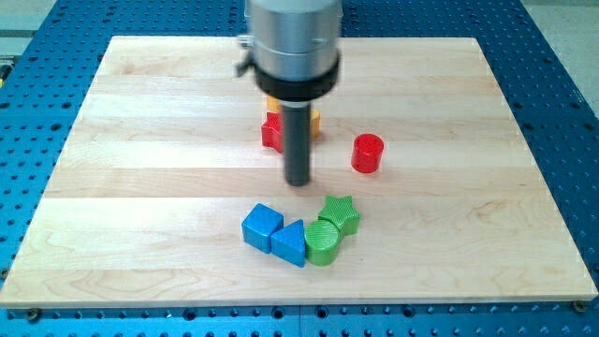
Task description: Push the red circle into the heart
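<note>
- Red and ridged, the red circle stands alone on the pale wooden board, toward the view's right of centre, touching no other block.
- My tip rests on the wood to the view's left of that cylinder, near it but clearly apart; being a bare rod, it has nothing to open or close and grips nothing.
- Behind the rod, a red block shows only its left edge, with a yellow block peeking out just beside it; the red one's pointed arms make it a star, so the yellow one may be the heart, but that is a judgement.
- By that reading the task looks barely begun: the circle is well short of contact, and the push toward the view's left remains to be made.
- Toward the view's bottom, a tight arc of four pieces lies touching: blue cube, blue triangle, green circle, green star.
- Blocks appear to be matte plastic with fine ribbing; the board shows light grain in joined planks, set on a perforated blue table.
</note>
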